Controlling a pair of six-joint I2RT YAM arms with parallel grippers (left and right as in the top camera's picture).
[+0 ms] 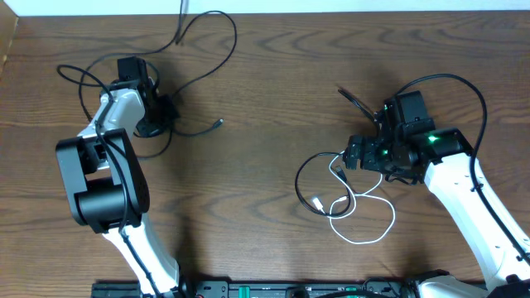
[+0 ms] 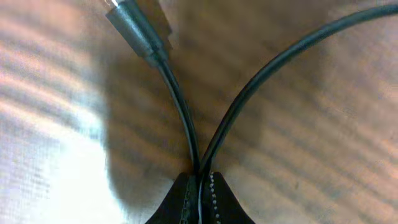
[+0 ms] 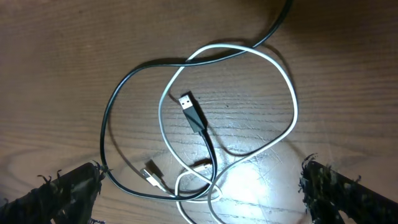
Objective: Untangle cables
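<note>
A thin black cable (image 2: 182, 112) runs in loops over the left of the wooden table, its plug (image 1: 218, 122) lying free to the right. My left gripper (image 1: 156, 124) is pressed down on it, and in the left wrist view the gripper (image 2: 200, 186) is shut with two strands of this cable coming out between the jaws. On the right, a white cable (image 3: 295, 112) and another black cable (image 3: 106, 124) lie looped through each other. My right gripper (image 1: 351, 157) hovers over this tangle, open (image 3: 202, 199), with nothing between its fingers.
The right arm's own thick black cable (image 1: 464, 83) arcs above its wrist. The table's back edge (image 1: 331, 7) meets a pale wall. A dark equipment rail (image 1: 273, 290) runs along the front edge. Both arms reach in from the front edge.
</note>
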